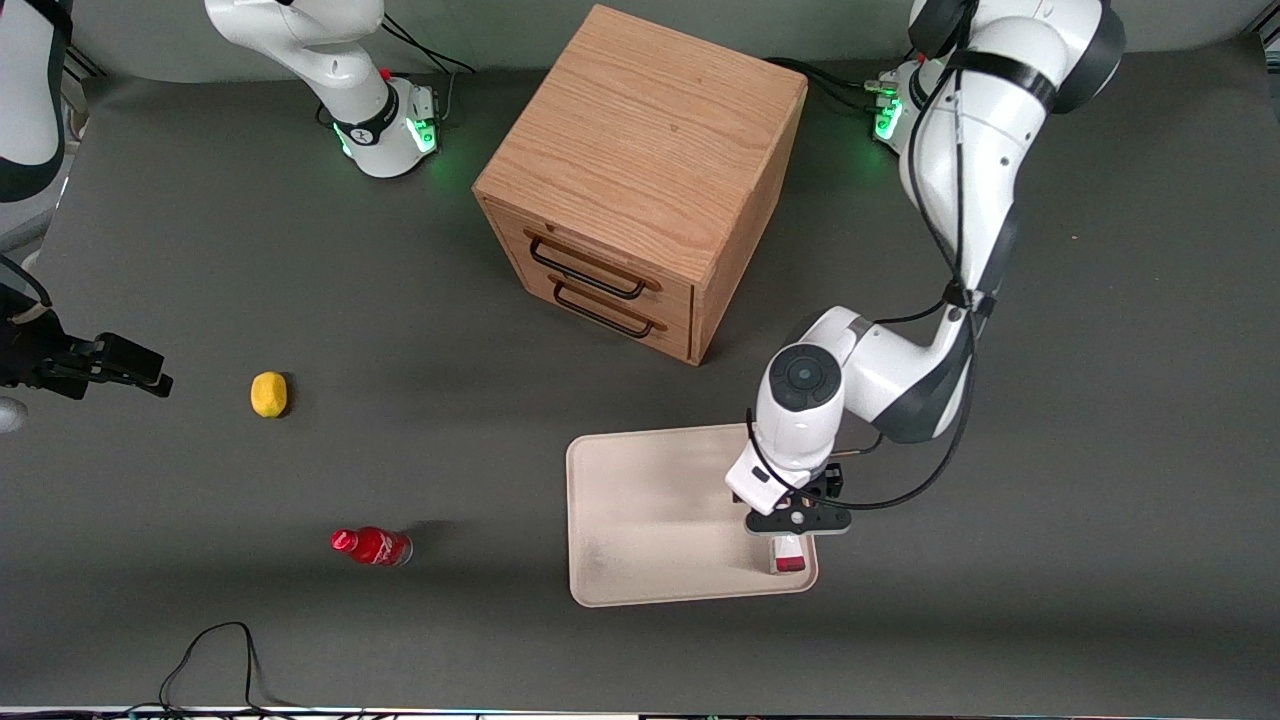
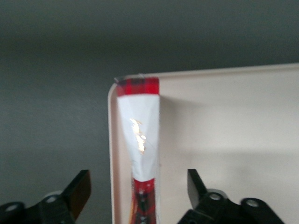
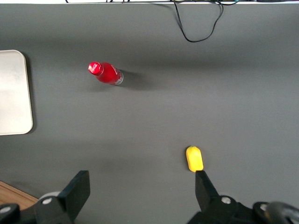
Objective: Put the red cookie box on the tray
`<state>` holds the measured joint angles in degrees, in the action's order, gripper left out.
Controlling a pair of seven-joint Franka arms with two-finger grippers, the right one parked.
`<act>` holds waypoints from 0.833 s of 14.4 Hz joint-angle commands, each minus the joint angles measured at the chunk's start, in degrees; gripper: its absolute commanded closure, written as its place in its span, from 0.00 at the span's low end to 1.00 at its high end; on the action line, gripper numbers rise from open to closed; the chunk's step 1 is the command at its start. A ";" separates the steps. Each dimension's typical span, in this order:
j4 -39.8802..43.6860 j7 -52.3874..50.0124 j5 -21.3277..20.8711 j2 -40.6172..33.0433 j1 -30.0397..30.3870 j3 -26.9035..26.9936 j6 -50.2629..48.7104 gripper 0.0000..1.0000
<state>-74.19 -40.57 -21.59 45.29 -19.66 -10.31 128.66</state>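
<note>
The red cookie box [image 1: 788,556] lies flat on the pale cream tray [image 1: 650,510], along the tray's short edge at the working arm's end. Its tartan end reaches the tray corner nearest the front camera. In the left wrist view the box [image 2: 138,135] shows a white side against the tray's rim [image 2: 111,140]. My left gripper [image 1: 796,532] hovers just above the box. It is open [image 2: 138,186], and its fingers [image 2: 79,189] stand on either side of the box without touching it. The arm hides most of the box in the front view.
A wooden drawer cabinet [image 1: 640,180] stands farther from the front camera than the tray. A small red bottle [image 1: 372,546] and a yellow object [image 1: 268,393] lie toward the parked arm's end. A black cable [image 1: 215,650] loops at the table's near edge.
</note>
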 commanded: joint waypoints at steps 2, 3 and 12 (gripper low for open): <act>-12.72 2.32 4.70 -18.18 5.05 0.20 -7.94 0.00; -12.82 6.86 5.59 -21.18 6.55 0.20 -13.03 0.00; -18.77 45.22 24.48 -41.48 19.83 8.72 -29.43 0.00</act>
<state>-86.37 1.16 -0.69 9.82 -0.98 -2.90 98.87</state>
